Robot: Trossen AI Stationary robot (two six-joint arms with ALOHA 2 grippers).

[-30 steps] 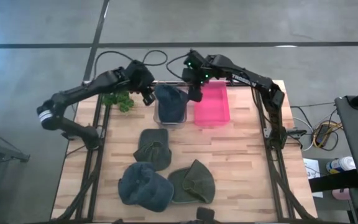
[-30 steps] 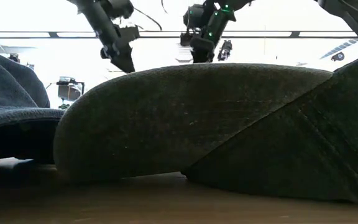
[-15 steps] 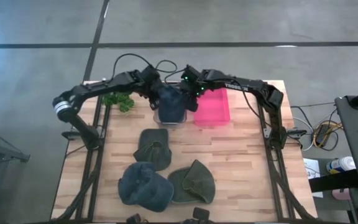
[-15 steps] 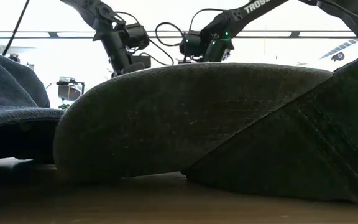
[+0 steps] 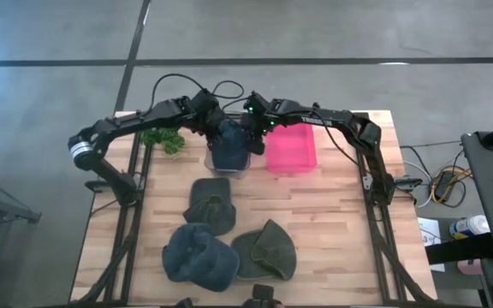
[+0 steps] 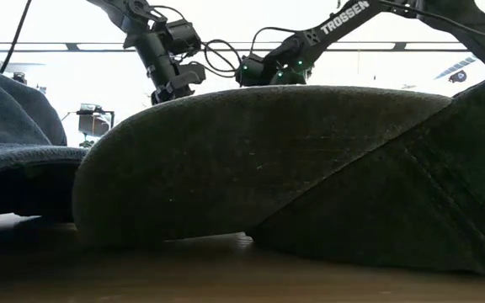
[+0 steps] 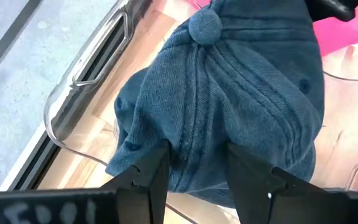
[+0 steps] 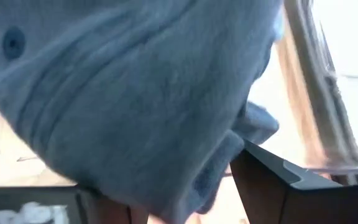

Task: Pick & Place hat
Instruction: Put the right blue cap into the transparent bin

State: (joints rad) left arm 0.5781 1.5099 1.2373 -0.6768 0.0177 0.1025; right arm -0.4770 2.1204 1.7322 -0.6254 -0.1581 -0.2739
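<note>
A blue denim hat (image 5: 230,145) with a top button (image 7: 204,25) sits bunched in a clear bin (image 5: 216,163) at the table's far side. My left gripper (image 5: 218,134) is at the hat's left side, shut on the cloth. My right gripper (image 5: 248,140) is at its right side, also shut on it. In the low view both grippers show just above a green hat (image 6: 251,160). Two green hats (image 5: 210,204) (image 5: 265,252) and another blue hat (image 5: 199,257) lie flat on the table's near half. My left gripper (image 7: 197,163) pinches a bunched fold of the hat's crown (image 7: 197,140) between its two fingers. It slants down from the table's far left. The hat sits within the clear bin's rim (image 7: 92,68); I cannot tell whether it rests on the floor. My right gripper (image 8: 173,177) has the hat's bunched lower edge (image 8: 213,168) between its two fingers. It slants down from the table's right. The cloth fills the gap and hides the pads; one layer or several, I cannot tell.
A pink bin (image 5: 294,150) stands right of the clear bin, with a small gap between them. A green plant (image 5: 163,137) lies at the far left. Bare wood shows on the table's right half and near left. In the low view another blue hat (image 6: 15,109) is at the left.
Both grippers have sunk toward the clear bin and come closer together, the right one farther than the left. The blue hat between them has gone down into the bin and bunched up narrower. Neither gripper has let go.
</note>
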